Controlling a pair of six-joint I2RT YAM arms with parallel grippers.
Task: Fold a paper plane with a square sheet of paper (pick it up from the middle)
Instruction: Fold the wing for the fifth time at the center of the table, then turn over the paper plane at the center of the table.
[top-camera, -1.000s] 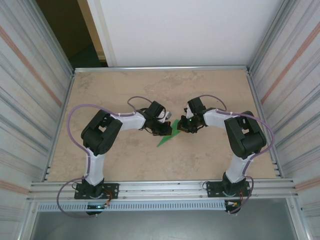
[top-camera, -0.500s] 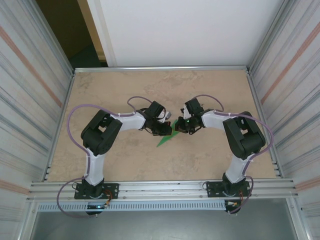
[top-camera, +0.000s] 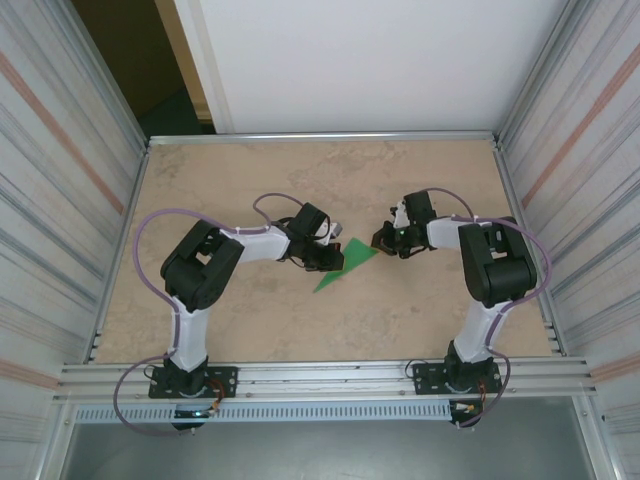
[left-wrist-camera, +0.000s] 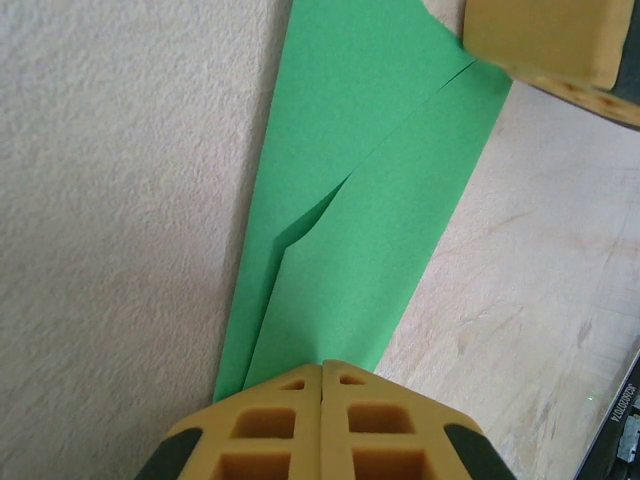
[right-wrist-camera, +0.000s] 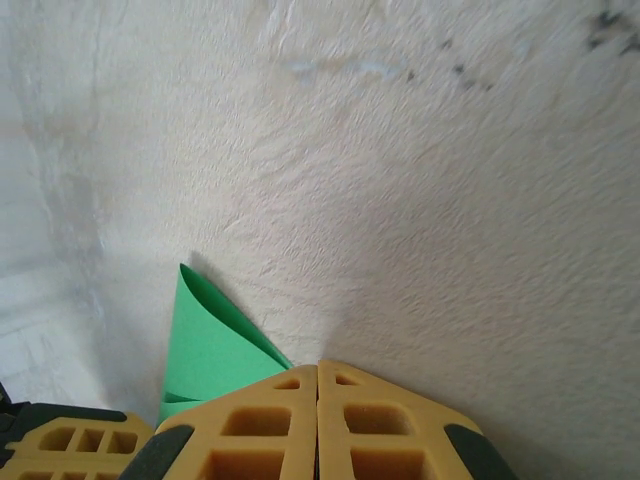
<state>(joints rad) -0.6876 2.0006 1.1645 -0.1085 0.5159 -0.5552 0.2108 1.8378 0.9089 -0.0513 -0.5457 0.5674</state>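
Two robot arms work at a marbled table (top-camera: 250, 180), where the paper plane (top-camera: 345, 270) lies between them near the middle. The bright-green paper is no longer a square but a long narrow wedge, its sharp tip toward the near-left and its broad end toward the right arm. The left gripper (top-camera: 325, 258) sits at the wedge's far-left edge with its jaws together. In its wrist view the paper runs in under the fingertips, and whether a layer is pinched or merely pressed cannot be told. The right gripper (top-camera: 386, 243), jaws likewise together with nothing seen between them, stands just beside the broad end, where one flap curls up off the table. The left wrist view shows overlapped layers meeting along a slanting seam that gapes slightly at its middle. By these signs the main nose and body folds look done. What seems left is to flatten the lifted flap, sharpen the creases and perhaps set the wings, though a centre crease cannot be made out
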